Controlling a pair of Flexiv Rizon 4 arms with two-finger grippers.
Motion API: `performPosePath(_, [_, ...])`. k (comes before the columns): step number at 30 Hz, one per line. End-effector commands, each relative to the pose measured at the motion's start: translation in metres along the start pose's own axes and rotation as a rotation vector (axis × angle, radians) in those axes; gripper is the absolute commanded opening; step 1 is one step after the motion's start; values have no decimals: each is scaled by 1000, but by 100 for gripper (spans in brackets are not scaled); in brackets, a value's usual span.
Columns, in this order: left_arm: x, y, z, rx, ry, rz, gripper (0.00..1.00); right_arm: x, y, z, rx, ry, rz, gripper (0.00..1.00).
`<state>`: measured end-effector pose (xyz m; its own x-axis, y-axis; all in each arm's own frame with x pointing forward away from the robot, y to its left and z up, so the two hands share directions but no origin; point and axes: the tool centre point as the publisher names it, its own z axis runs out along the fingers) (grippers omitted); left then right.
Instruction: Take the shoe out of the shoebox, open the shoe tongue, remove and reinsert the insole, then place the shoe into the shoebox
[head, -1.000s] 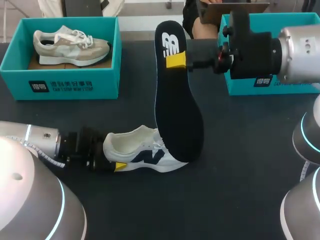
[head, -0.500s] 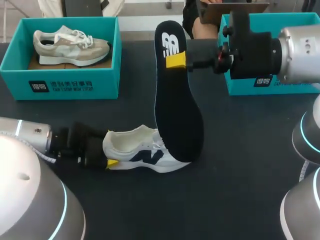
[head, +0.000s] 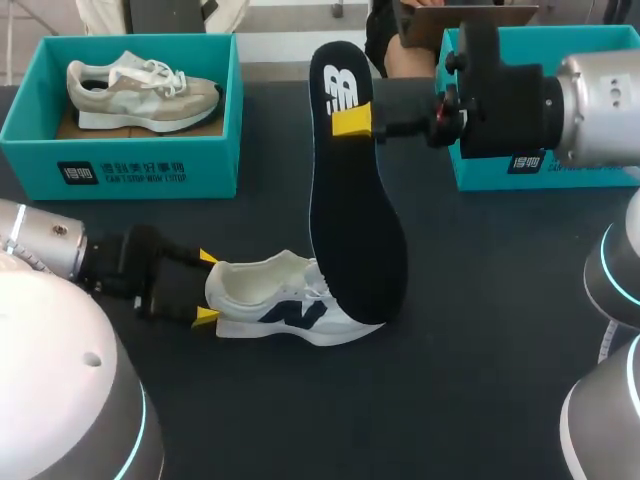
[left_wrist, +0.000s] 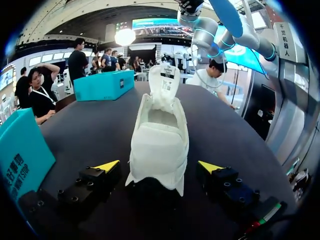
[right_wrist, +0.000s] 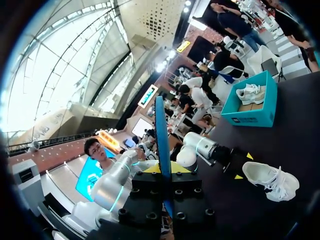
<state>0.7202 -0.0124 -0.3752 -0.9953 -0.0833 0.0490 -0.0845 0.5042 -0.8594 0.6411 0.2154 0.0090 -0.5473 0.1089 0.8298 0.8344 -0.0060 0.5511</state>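
A white shoe (head: 285, 302) with a dark side logo lies on the black table, toe to the right. My left gripper (head: 208, 288) is open at its heel, with one yellow fingertip (head: 207, 258) on each side and clear of it. From the left wrist the shoe (left_wrist: 160, 132) runs away ahead between the spread fingers of that gripper (left_wrist: 159, 166). My right gripper (head: 352, 121) is shut on a dark navy insole (head: 352, 215), gripped near its heel end and hanging over the shoe's toe. That insole (right_wrist: 162, 131) stands edge-on in the right gripper (right_wrist: 165, 169).
A teal shoebox (head: 120, 160) at the back left holds a beige shoe (head: 140, 88). Another teal shoebox (head: 560, 170) sits at the back right, partly behind my right arm. The right wrist view shows the white shoe (right_wrist: 270, 181) and the left box (right_wrist: 255, 112).
My left gripper has spread wide and drawn back to the left off the shoe's heel. The shoe, the insole and the right arm have stayed put.
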Motion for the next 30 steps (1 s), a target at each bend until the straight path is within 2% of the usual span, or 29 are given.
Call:
performPosePath(1, [0, 0, 1, -2, 0, 0, 100, 0, 0, 3, 0, -2, 1, 0])
performPosePath(6, [0, 0, 1, -2, 0, 0, 100, 0, 0, 3, 0, -2, 1, 0])
performPosePath(9, [4, -7, -3, -5, 21, -9, 100, 0, 0, 3, 0, -2, 1, 0])
performPosePath(14, [1, -17, -15, -58, 62, -44, 100, 0, 0, 3, 0, -2, 1, 0])
performPosePath(19, [0, -28, -24, -179, 72, -90, 100, 0, 0, 3, 0, -2, 1, 0])
performPosePath(20, [0, -31, -25, -239, 69, -113, 100, 0, 0, 3, 0, -2, 1, 0])
performPosePath(21, [-1, -34, -24, -243, 69, -108, 100, 0, 0, 3, 0, -2, 1, 0])
performPosePath(23, [-1, -38, -26, -332, 73, -125, 100, 0, 0, 3, 0, -2, 1, 0])
performPosePath(24, [-1, -40, -26, -343, 92, -107, 100, 0, 0, 3, 0, -2, 1, 0])
performPosePath(25, [-2, -41, -28, -426, 75, -107, 100, 0, 0, 3, 0, -2, 1, 0])
performPosePath(27, [-1, -44, -28, -460, 93, -100, 100, 0, 0, 3, 0, -2, 1, 0])
performPosePath(28, [-2, -46, -30, -540, 72, -105, 100, 0, 0, 3, 0, -2, 1, 0])
performPosePath(29, [-2, -47, -30, -531, 79, -85, 100, 0, 0, 3, 0, -2, 1, 0])
performPosePath(30, [-2, -48, -32, -581, 69, -76, 100, 0, 0, 3, 0, -2, 1, 0])
